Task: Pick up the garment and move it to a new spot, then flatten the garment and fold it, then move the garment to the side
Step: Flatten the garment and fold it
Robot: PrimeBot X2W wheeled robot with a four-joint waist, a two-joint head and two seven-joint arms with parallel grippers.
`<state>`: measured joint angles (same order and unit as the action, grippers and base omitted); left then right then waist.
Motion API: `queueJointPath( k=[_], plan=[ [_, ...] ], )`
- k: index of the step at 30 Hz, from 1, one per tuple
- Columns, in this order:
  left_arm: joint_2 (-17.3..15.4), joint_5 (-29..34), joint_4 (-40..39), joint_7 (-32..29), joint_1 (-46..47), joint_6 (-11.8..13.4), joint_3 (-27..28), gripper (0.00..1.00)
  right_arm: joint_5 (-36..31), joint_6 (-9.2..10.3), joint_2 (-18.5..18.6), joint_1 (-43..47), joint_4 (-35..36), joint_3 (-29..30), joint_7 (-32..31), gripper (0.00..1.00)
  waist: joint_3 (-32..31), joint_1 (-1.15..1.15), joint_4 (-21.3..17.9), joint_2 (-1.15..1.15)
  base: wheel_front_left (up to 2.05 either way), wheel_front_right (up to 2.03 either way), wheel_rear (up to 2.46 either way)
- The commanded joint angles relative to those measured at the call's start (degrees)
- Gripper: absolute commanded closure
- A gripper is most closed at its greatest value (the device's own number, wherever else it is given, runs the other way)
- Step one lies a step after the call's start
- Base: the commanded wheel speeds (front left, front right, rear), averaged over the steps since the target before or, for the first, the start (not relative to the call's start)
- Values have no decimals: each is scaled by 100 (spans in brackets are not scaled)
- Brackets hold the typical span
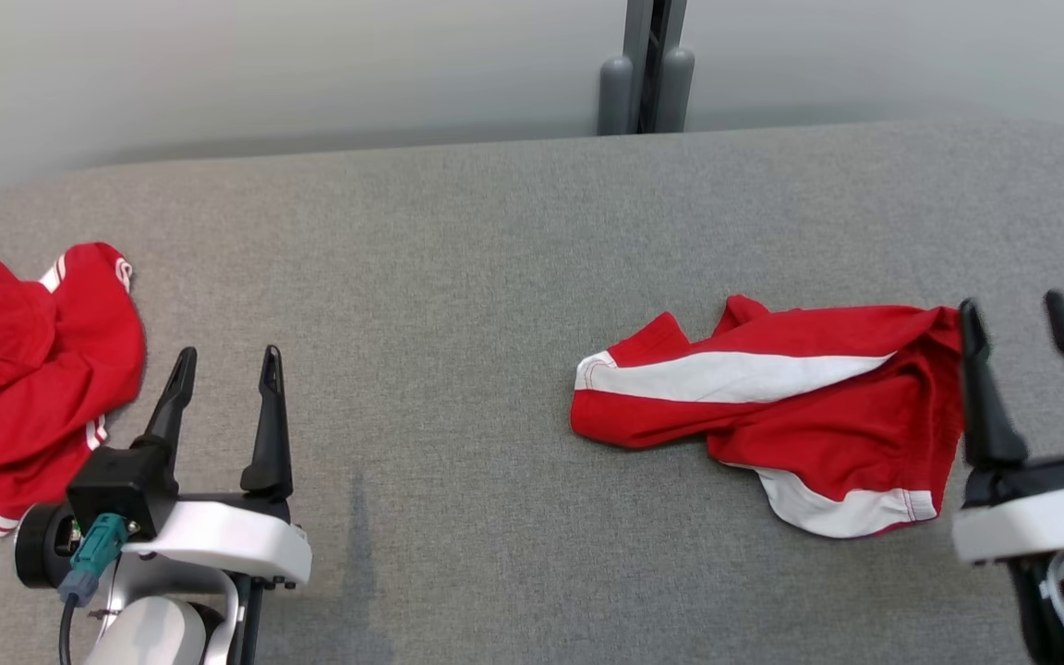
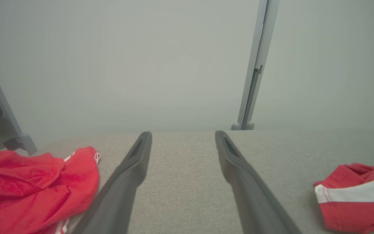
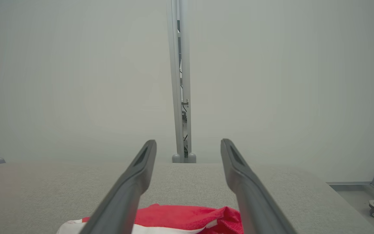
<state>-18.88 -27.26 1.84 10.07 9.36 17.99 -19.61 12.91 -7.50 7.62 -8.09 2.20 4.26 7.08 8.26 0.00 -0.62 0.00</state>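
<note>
The red-and-white garment (image 1: 772, 406) is seen crumpled on the grey table (image 1: 458, 277), toward its right edge. The right gripper (image 1: 1012, 303) is spread wide just beside it, with nothing gripped. The left gripper (image 1: 230, 351) is likewise spread wide, near a second red garment (image 1: 24, 369) at the left edge.

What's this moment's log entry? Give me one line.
left gripper: open, empty | right gripper: open, over edge of red-and-white garment | red-and-white garment: crumpled on table | other red garment: far left
</note>
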Motion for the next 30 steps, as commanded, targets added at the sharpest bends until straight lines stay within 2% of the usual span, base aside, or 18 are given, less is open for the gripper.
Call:
queueJointPath(
  k=[1,8,21,25,30],
  plan=[
    [-39,33,-37,-23,-57,39,1,0,-85,2,-21,116,87,-21,-75,0,-87,0,15,0,0,0,0],
    [-83,43,-180,-136,-299,94,-112,0,-301,2,-342,758,463,-13,-409,0,-372,0,38,0,0,0,0],
    [-131,47,-262,-256,-324,95,-226,0,-309,2,-441,826,393,22,-581,0,-430,0,68,0,0,0,0],
    [-125,25,-271,-228,-306,104,-227,0,-377,2,-277,646,46,152,-824,0,-361,0,37,0,0,0,0],
    [-116,66,-258,-231,-88,30,-277,0,-359,1,126,148,-951,224,-1194,0,-83,0,45,0,0,0,0]
  ],
)
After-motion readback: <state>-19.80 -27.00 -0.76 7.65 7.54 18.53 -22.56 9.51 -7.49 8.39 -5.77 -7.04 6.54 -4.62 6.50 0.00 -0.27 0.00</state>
